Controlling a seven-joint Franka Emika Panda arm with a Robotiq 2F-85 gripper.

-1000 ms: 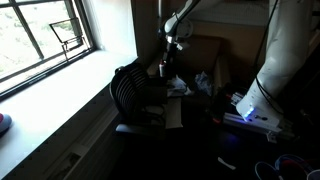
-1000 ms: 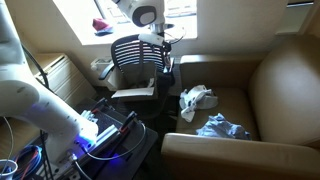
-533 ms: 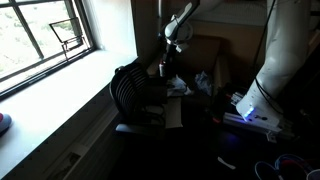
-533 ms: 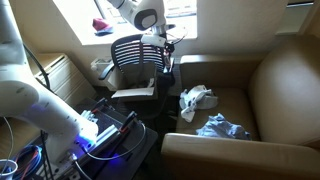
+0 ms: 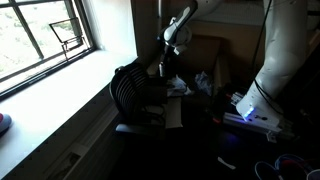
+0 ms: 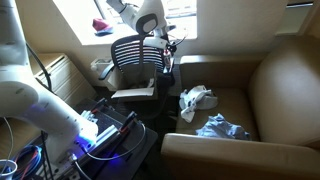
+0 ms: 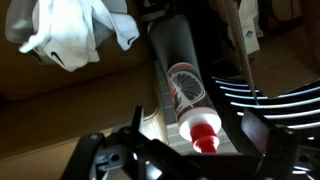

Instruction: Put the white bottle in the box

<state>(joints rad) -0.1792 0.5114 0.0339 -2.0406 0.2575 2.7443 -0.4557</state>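
Note:
The white bottle (image 7: 184,88) has a printed label and a red cap. In the wrist view it stands right beside the black ribbed office chair (image 7: 272,100). My gripper (image 7: 197,140) is open, directly above the bottle. Its two fingers are spread either side of the red cap and do not touch it. In both exterior views the gripper (image 6: 163,40) (image 5: 170,45) hangs just above the small bottle (image 6: 168,72) (image 5: 163,68), next to the office chair (image 6: 135,58) (image 5: 128,85). Whether the bottle stands inside a box I cannot tell.
A crumpled white cloth (image 6: 195,97) (image 7: 70,30) and a white-blue wrapper (image 6: 222,125) lie on the brown sofa seat (image 6: 250,100). An open box sits on the office chair. My arm's lit base stands in front. A window sill (image 5: 70,95) runs alongside.
The arm and gripper have shifted slightly downward over the bottle. The bottle and office chair have not moved.

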